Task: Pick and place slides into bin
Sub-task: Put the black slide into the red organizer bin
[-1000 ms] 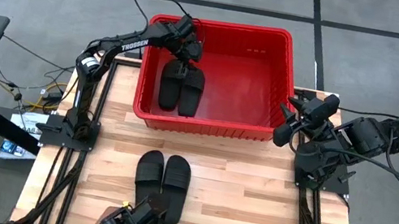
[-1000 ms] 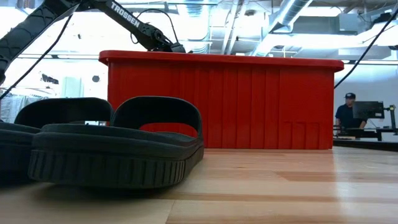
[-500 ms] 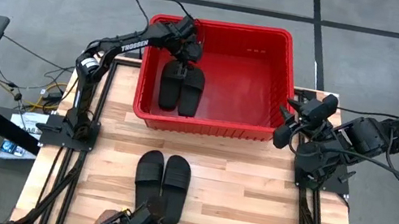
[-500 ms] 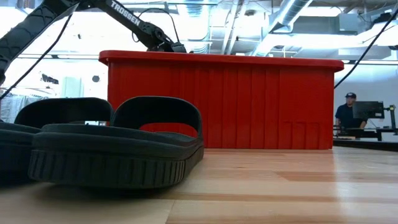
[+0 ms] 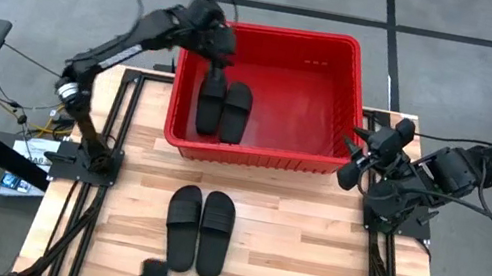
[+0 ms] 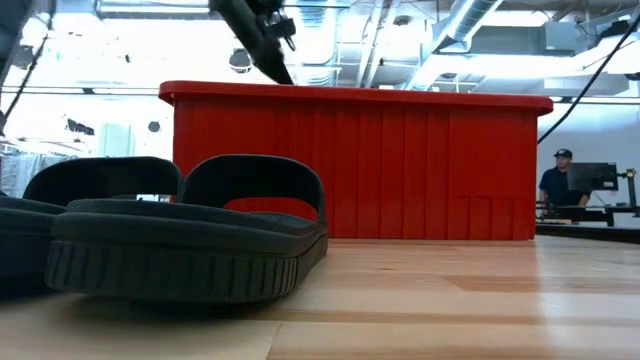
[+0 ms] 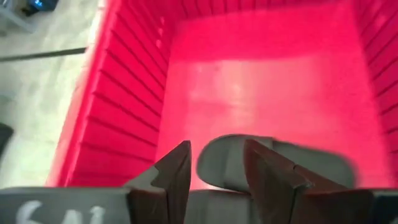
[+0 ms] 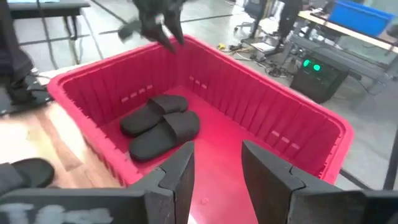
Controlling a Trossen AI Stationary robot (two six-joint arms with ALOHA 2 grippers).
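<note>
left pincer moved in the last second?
Yes. The left pincer has risen off the slides in the bin and pulled back toward the bin's far-left corner.

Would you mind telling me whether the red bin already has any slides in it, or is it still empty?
Not empty: the red bin holds two black slides lying flat side by side; the other pair remains on the table.
</note>
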